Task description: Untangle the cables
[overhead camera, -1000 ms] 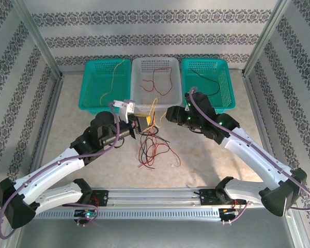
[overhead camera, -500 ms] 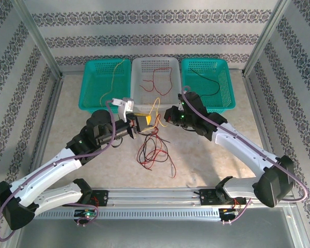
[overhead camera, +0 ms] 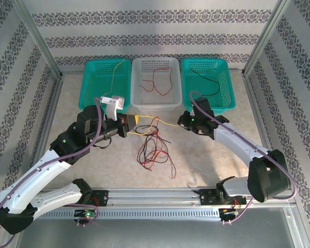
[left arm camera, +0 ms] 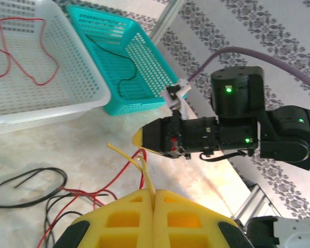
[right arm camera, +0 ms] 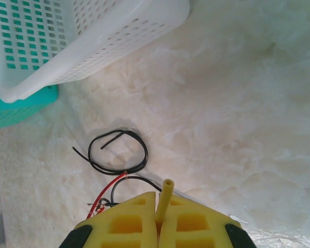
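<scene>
The left claw and right claw are each pinching shut on the yellow cable, holding it stretched crosswise between them, while the red and black cables are lying tangled on the desk just nearside of it.

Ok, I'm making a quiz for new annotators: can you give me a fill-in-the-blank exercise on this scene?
1. The stretched cable, pinched by the left gripper and right gripper, is ___.
2. The white basket holds a lone cable coloured ___.
3. The tangle on the table mixes red and ___ cables.
Missing words: yellow; red; black.
</scene>
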You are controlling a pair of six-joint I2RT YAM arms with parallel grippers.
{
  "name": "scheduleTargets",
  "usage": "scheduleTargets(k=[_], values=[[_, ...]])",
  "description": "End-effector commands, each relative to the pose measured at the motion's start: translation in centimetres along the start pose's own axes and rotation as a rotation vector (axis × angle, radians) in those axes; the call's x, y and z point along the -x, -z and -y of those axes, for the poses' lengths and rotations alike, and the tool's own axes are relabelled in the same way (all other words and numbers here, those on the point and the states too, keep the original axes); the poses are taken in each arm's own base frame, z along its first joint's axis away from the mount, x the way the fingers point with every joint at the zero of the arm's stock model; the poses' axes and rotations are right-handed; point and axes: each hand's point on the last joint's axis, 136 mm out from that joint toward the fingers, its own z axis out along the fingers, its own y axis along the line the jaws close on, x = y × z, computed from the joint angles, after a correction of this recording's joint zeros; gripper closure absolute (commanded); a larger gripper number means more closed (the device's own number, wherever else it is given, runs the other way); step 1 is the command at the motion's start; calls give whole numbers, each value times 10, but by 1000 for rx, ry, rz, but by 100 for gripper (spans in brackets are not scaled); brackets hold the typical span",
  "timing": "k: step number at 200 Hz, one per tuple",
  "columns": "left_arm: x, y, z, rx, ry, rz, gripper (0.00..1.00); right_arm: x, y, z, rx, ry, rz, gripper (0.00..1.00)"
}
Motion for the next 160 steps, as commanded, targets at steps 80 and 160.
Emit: scheduleTargets(k=[80,160], values=[[34,16,3,-222,171,31,100,16,65,-23,-74,171,128,51],[50,12,17,-335,184,27,100,-33,105,-168,392,433,156,23]])
